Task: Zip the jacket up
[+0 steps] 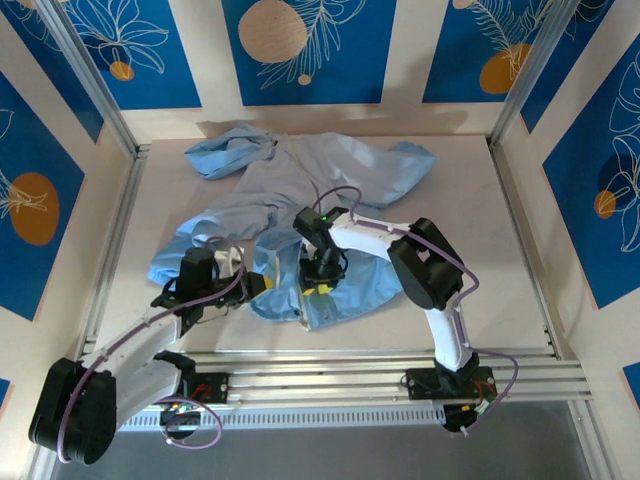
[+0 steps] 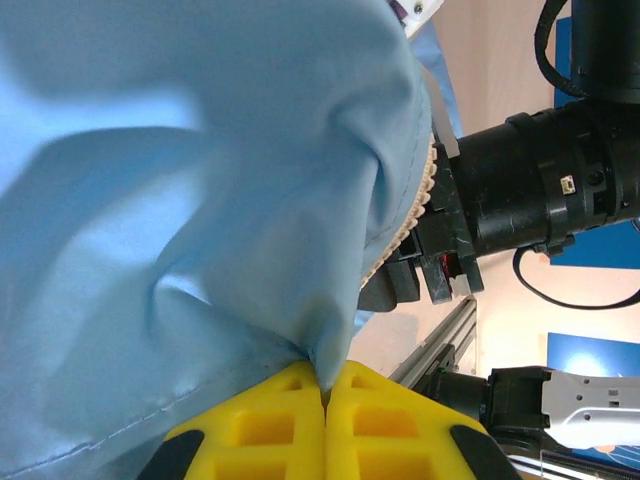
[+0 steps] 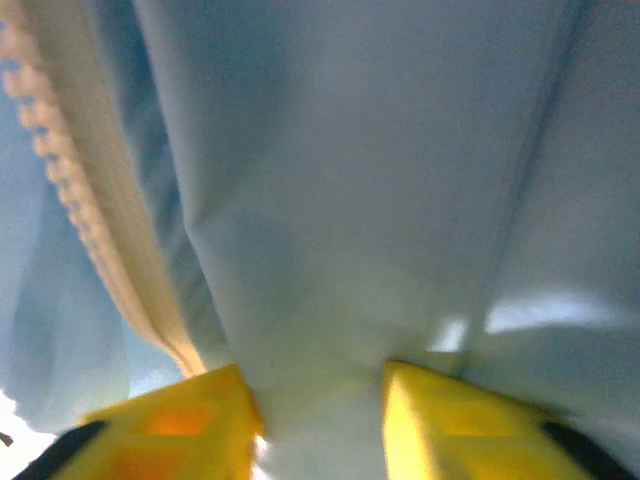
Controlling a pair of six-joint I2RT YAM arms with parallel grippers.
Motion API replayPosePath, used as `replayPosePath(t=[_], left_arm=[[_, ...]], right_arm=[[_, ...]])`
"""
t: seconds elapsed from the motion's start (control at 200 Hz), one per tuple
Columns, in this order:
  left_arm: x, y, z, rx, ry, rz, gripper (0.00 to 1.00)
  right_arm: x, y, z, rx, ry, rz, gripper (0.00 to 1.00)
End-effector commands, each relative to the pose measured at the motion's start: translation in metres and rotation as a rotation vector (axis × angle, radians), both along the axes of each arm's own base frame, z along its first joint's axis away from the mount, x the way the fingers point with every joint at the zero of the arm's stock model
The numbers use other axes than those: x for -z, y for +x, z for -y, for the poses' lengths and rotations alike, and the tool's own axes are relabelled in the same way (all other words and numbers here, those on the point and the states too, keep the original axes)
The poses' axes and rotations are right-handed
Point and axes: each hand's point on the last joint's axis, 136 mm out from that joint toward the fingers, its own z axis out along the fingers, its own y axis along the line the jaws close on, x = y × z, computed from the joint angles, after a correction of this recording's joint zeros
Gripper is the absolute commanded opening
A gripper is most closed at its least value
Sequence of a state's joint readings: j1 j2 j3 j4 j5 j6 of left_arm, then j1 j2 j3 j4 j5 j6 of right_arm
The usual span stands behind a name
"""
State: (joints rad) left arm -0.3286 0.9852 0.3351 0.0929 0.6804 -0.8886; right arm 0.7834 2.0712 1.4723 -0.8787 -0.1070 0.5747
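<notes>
bright, even light; jacket [image 3: 350,200] blurred close up in right wrist view.

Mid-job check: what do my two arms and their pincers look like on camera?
The left arm and right arm both have white links, black joint housings and looping purple cables. A small green light glows near the right wrist. The left pincer has yellow fingers with square moulded recesses and black trim. The right pincer is yellow too.
</notes>
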Motion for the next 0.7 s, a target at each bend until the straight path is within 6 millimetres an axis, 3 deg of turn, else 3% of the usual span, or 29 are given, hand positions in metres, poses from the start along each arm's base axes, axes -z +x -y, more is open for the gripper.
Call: replayPosePath(t=[0.0, 0.13, 0.44, 0.58, 0.695], left_arm=[[-0.009, 0.006, 0.001, 0.012, -0.007, 0.024, 0.0], [-0.011, 0.012, 0.005, 0.019, -0.022, 0.022, 0.0], [-0.022, 0.024, 0.007, 0.025, 0.022, 0.055, 0.0], [-0.04, 0.034, 0.02, 0.03, 0.007, 0.156, 0.0], [-0.033, 0.044, 0.026, 0.019, 0.034, 0.168, 0.0]], right_arm=[[0.003, -0.007, 0.004, 0.004, -0.033, -0.007, 0.2], [-0.019, 0.007, 0.01, 0.023, 0.004, 0.098, 0.0], [-0.095, 0.061, 0.029, 0.075, 0.112, 0.38, 0.0], [-0.107, 0.08, 0.022, 0.04, 0.167, 0.435, 0.0], [-0.111, 0.084, 0.006, -0.026, 0.241, 0.461, 0.0]])
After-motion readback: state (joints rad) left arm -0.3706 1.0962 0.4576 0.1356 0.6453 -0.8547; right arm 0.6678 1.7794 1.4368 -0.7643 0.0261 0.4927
